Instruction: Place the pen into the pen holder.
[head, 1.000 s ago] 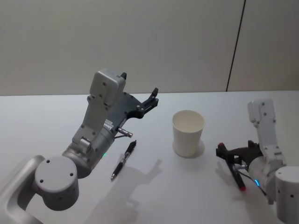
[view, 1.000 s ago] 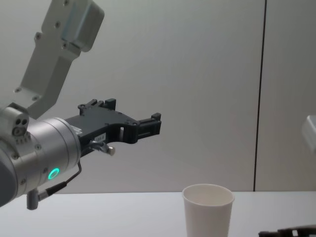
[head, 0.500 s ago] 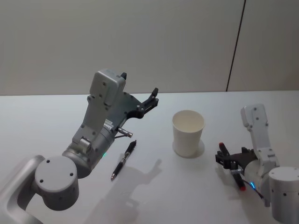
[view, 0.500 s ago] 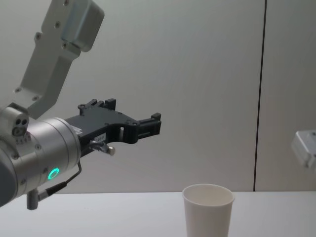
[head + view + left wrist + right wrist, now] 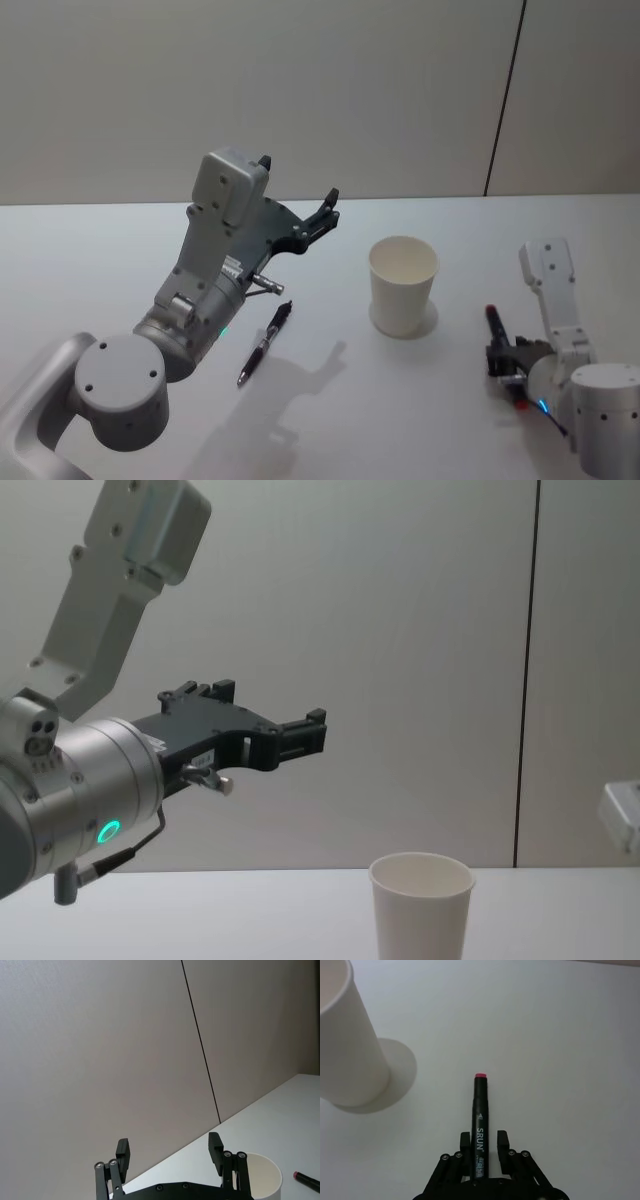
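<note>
The right gripper [image 5: 483, 1136] sat low at the table [image 5: 120, 260], right of the cup [image 5: 403, 285]. It straddled the black pen [image 5: 480, 1110], whose red-tipped end stuck out ahead of it; it was not yet clenched on the pen. The pen was near the cup but apart from it. The cup stood upright. The left gripper [image 5: 169, 1144] hung raised left of the cup, released. A second pen [image 5: 265, 343] lay on the table, left of the cup.

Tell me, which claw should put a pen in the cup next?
Right: the right claw is closing on the marker near the cup. The left claw hangs open in the air, holding nothing.
</note>
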